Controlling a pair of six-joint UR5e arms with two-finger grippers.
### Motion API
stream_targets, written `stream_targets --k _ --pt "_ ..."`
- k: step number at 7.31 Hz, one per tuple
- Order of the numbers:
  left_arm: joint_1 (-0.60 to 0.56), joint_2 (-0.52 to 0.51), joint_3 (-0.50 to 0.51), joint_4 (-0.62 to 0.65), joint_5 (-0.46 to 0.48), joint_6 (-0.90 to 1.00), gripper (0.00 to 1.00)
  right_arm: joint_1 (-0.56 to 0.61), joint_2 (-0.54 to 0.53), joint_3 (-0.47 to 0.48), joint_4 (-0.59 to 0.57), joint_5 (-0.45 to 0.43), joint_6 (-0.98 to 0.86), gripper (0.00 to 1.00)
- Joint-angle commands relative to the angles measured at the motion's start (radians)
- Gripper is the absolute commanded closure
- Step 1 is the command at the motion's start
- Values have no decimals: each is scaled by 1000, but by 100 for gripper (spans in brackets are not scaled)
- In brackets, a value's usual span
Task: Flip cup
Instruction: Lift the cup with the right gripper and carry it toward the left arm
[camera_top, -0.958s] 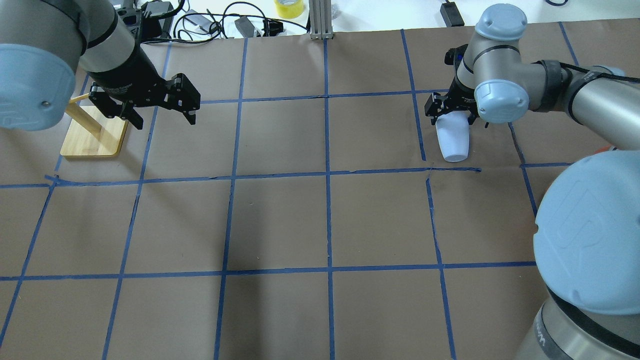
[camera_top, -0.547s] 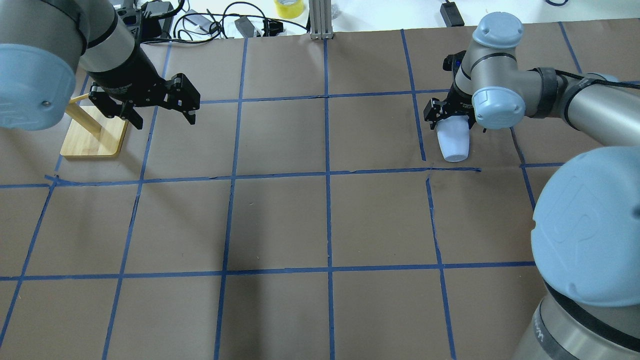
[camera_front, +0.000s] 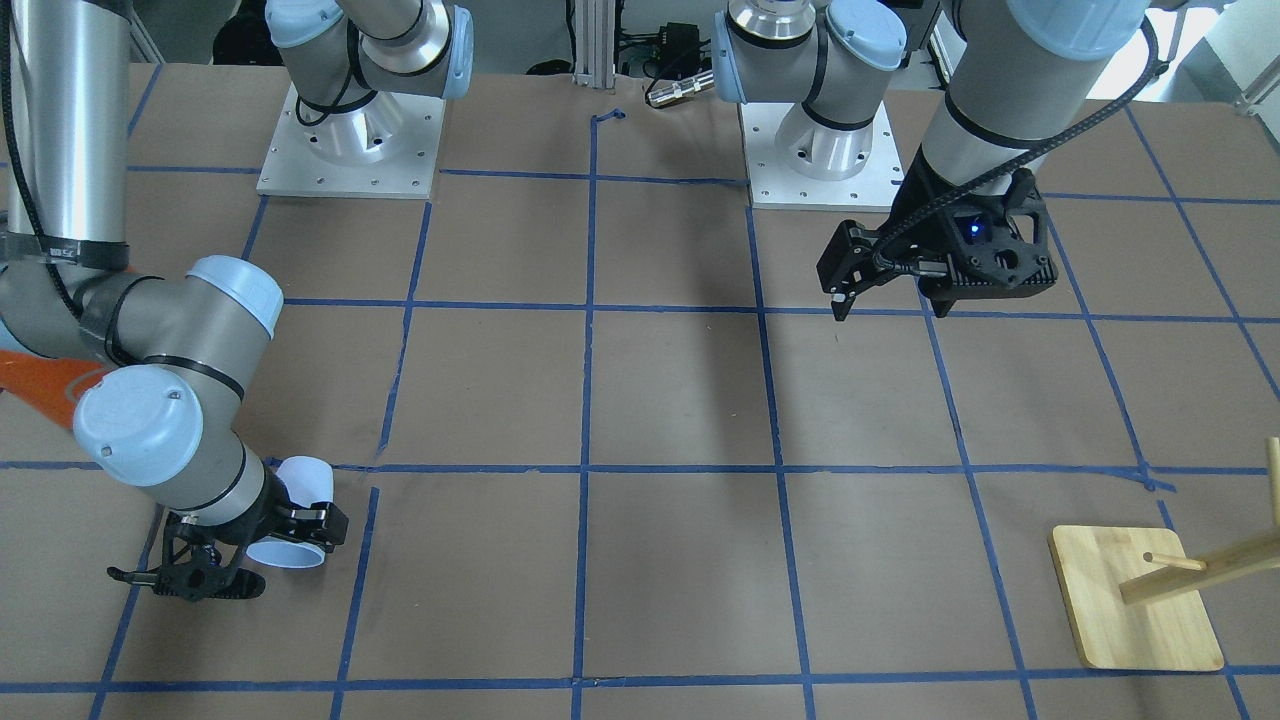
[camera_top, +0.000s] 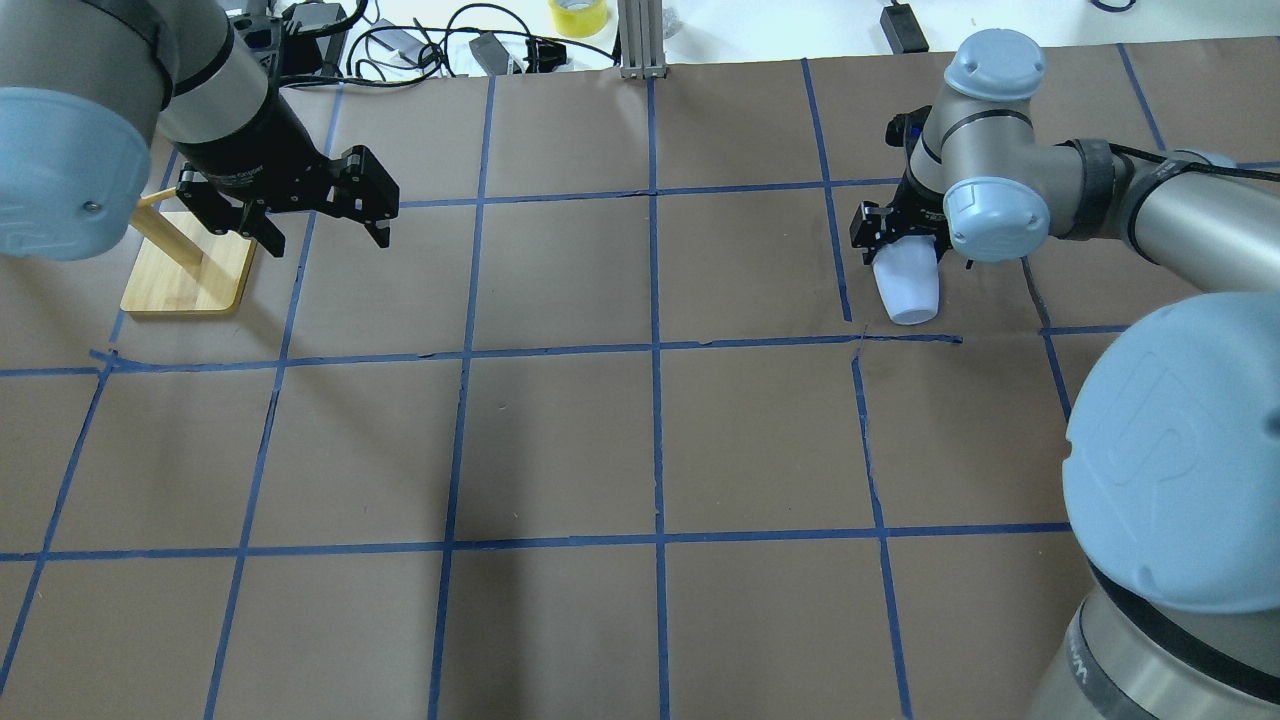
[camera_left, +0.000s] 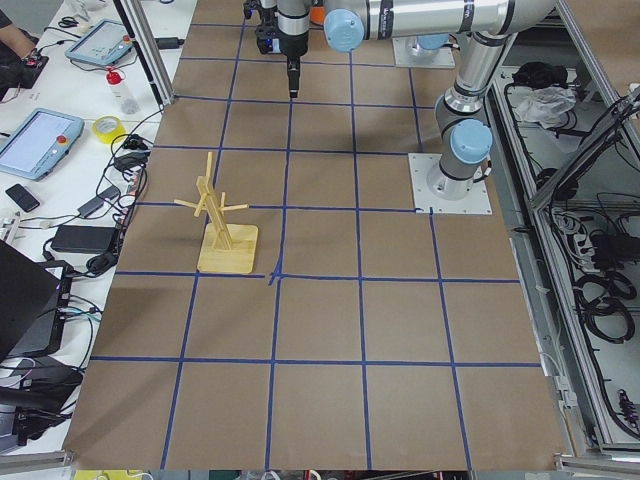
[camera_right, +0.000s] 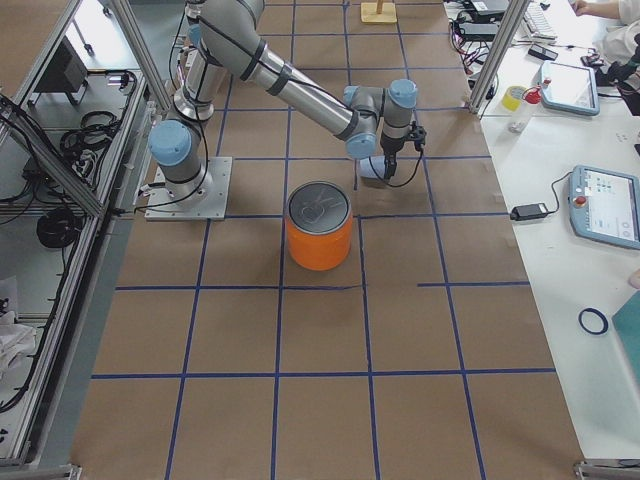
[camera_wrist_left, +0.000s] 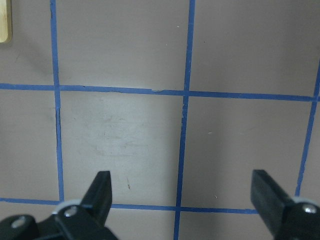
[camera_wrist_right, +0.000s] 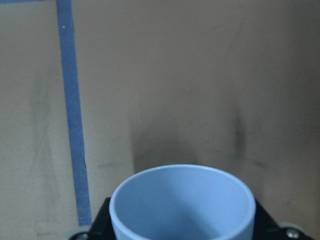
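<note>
Right gripper (camera_top: 902, 250) pinches the cup (camera_top: 908, 292) at its mouth end, the jaws drawn in only to the cup's width and one finger on each side of the rim; the wrist view looks into the bluish inside. The cup is held on its side, its base toward the robot, down at the brown-paper table (camera_top: 560, 450) in the far right of the taped grid; whether the base touches the paper cannot be told. The left gripper (camera_top: 330, 238) hangs spread wide and empty beside the wooden peg stand (camera_top: 190, 275), well apart from the cup. The likely hazard is rolling: released on its side the cup could roll; its smooth tapered wall could also slide out of a light pinch. Counted: one cup; one orange can (camera_right: 320, 228); one peg stand; two grippers.
</note>
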Motion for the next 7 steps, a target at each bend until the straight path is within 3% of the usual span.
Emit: stream_targets --k 1,5,7 --pt "1 1 0 0 0 5 0 31 -100 3 33 14 -17 85" --pt "1 5 0 0 1 5 0 362 -129 -17 33 17 -69 88" --pt "4 4 0 0 1 5 0 491 -98 -17 -60 40 -150 87"
